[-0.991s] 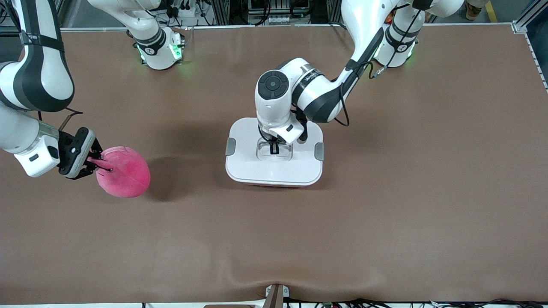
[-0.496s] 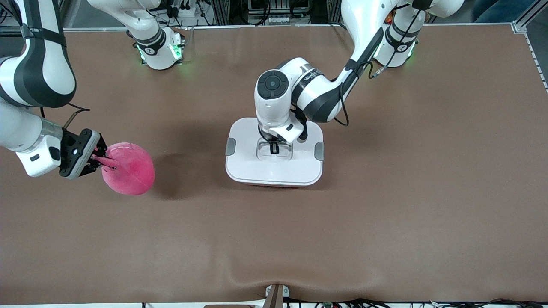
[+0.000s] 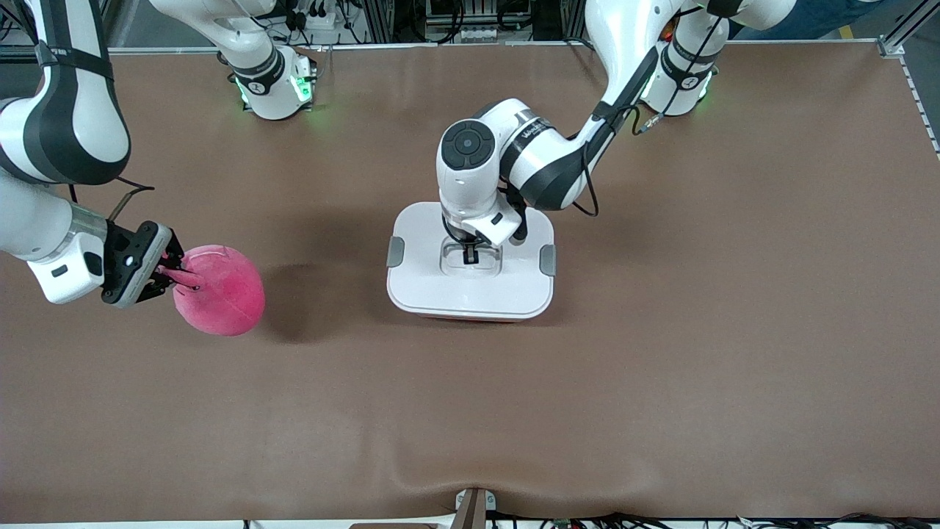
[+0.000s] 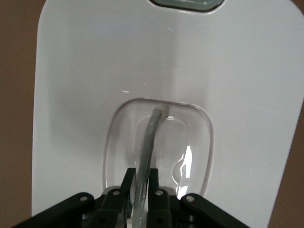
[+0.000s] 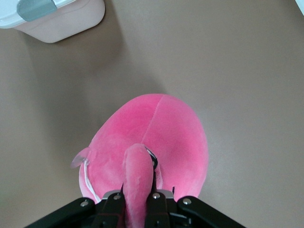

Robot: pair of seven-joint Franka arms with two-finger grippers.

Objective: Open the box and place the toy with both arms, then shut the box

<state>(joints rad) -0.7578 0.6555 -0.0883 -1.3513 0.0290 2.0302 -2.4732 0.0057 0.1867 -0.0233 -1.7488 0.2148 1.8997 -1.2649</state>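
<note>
Left gripper (image 4: 140, 190): closing on the clear handle (image 4: 151, 137) of the lid (image 3: 470, 283).
Right gripper (image 3: 167, 277): clamped on an ear of the toy (image 3: 220, 291), above the tabletop (image 3: 661, 367) toward the right arm's end.
Box (image 3: 470, 314): mid-tabletop, lid on.
Advice: lift the lid straight up, keeping the pinch centred.

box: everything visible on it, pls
The box is a rounded-rectangular tub, pale pink translucent wall under a white lid, which is on. Grey clips sit at both short sides. It stands flat mid-table. The left gripper is closing on the clear handle in the lid's recess. Nothing else touches it.
</note>
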